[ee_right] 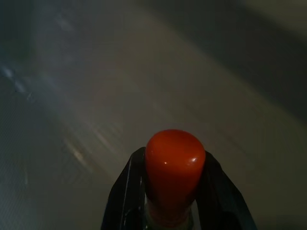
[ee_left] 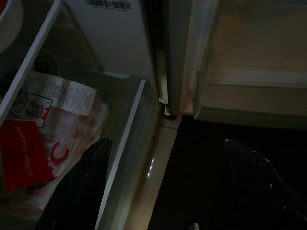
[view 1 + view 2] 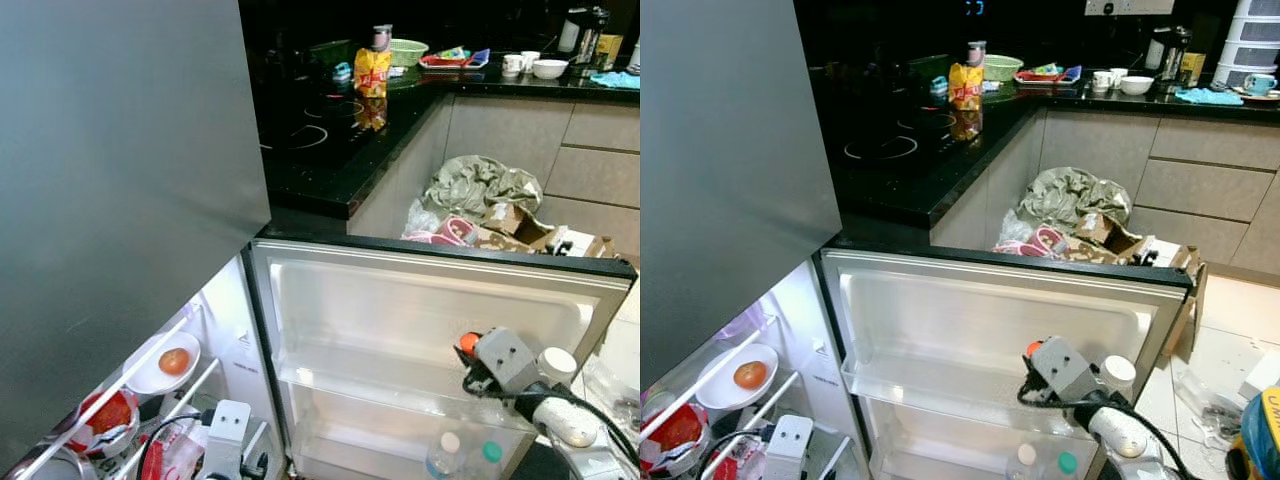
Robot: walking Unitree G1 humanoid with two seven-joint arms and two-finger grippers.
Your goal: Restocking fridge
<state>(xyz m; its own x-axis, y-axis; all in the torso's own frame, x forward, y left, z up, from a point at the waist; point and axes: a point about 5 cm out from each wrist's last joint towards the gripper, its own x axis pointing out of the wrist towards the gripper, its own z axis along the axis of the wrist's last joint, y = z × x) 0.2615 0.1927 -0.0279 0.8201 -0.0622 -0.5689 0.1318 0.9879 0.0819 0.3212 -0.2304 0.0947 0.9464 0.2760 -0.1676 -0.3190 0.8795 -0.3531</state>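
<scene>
The fridge's lower door [image 3: 420,300] stands wide open, its upper door shelf [image 3: 350,380] bare but for a white-lidded container at its right end. My right gripper [image 1: 173,196] is shut on a bottle with an orange-red cap [image 1: 173,160], held just in front of that shelf's right end [image 3: 468,343]. Two capped bottles [image 3: 445,452] stand in the door shelf below. My left gripper [image 2: 168,191] is open and hangs low at the front of the fridge's bottom drawer, beside a red-and-white bag [image 2: 53,143]. Its wrist [image 3: 228,425] shows near the wire shelves.
Inside the fridge a white plate with an orange fruit [image 3: 173,361] and a red bowl [image 3: 108,412] sit on wire shelves. The grey upper door [image 3: 120,200] looms at left. A black counter [image 3: 330,140] holds a yellow snack bag [image 3: 372,70]. Bags and boxes [image 3: 480,200] lie on the floor behind the door.
</scene>
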